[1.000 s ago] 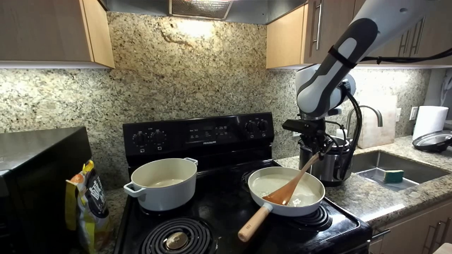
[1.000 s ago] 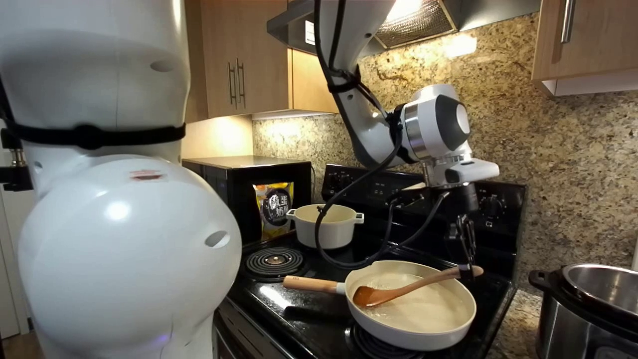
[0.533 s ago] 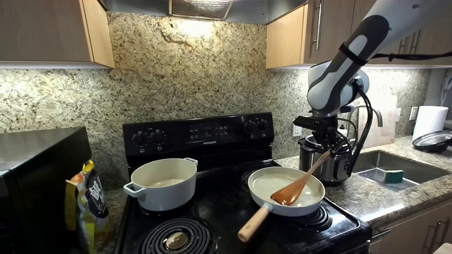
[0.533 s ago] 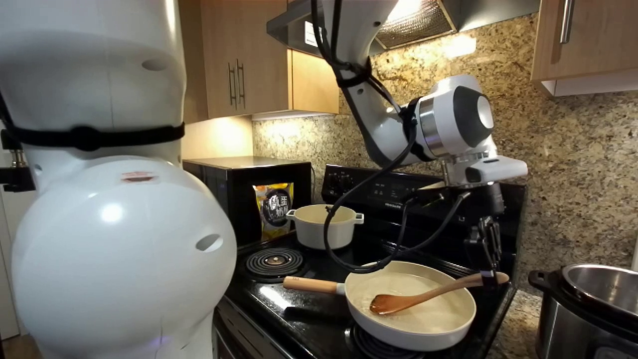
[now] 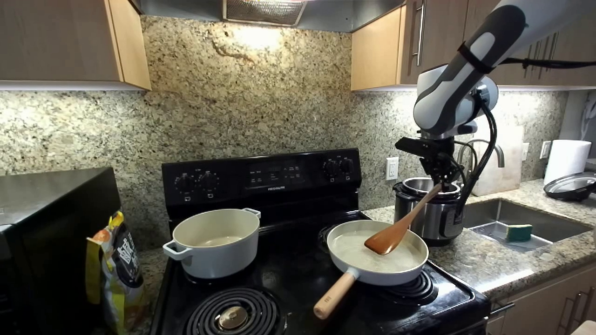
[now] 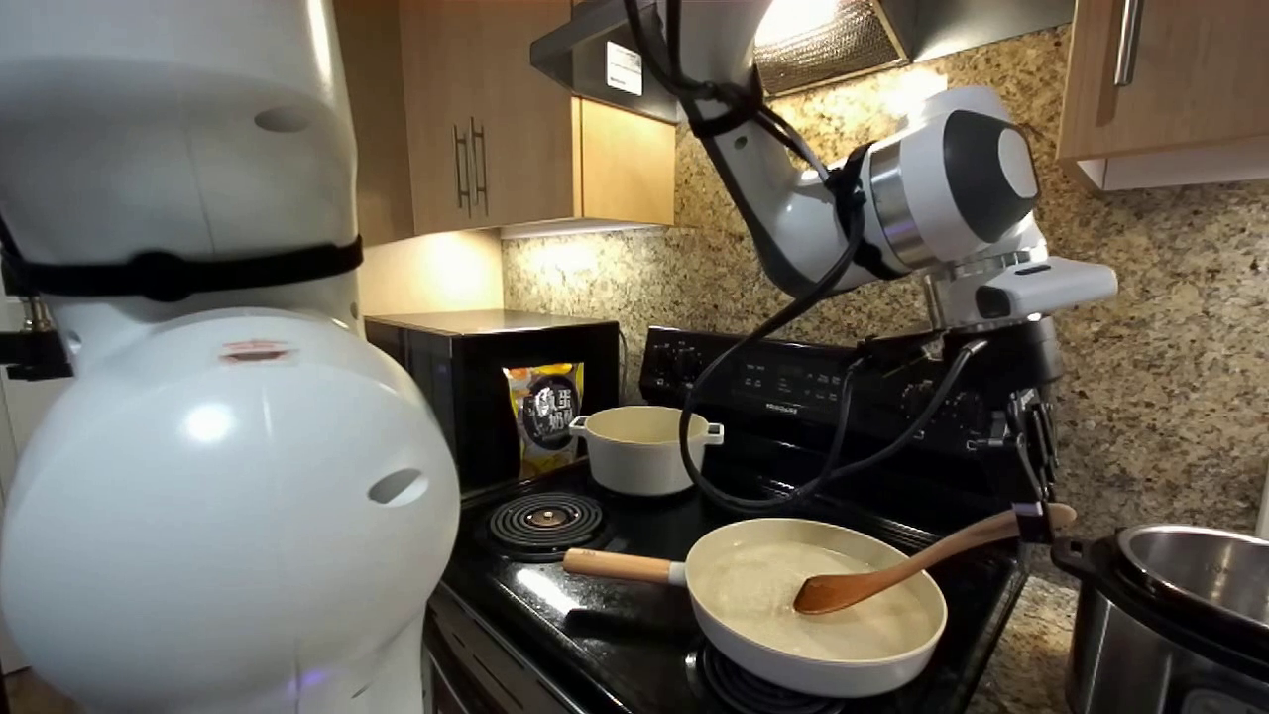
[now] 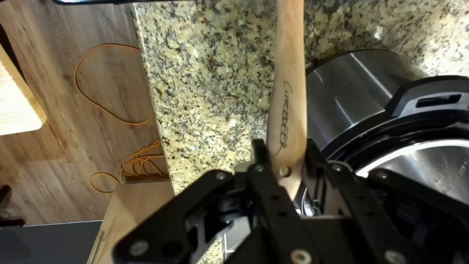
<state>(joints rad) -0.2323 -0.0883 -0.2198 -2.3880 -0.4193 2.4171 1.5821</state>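
Farthest left, a bulky white section of the robot arm (image 6: 238,476) is shown in an exterior view; at the left of the wrist view alone, loops of orange cord (image 7: 113,44) are seen on the floor (image 7: 73,146), beside the granite counter (image 7: 205,73). Next, in both exterior views, a black appliance (image 6: 476,397) and a bright snack bag (image 6: 548,426) are shown, then a white two-handled pot (image 5: 214,256) on the black stove (image 5: 295,260). Well apart from the pot, to its right, a shallow pan (image 5: 386,278) is set on the stove, with liquid (image 6: 753,585) in it. Over the pan the wooden spatula (image 5: 405,224) is held at a slant, its blade inside the rim and its other end raised beyond the rim; whether the liquid is touched cannot be told. Near that raised end the spatula is clasped by the gripper (image 7: 286,150). In the wrist view the fingers (image 7: 261,157) are plainly seen, one on either side of the wood, with dark lettering (image 7: 285,113) just ahead of them. Farther right, a steel-sided cooker (image 5: 430,225) is seen in all three views. At the far right, a sponge (image 5: 519,232) in the sink (image 5: 554,223) and a paper towel roll (image 5: 565,160) are shown only in an exterior view.
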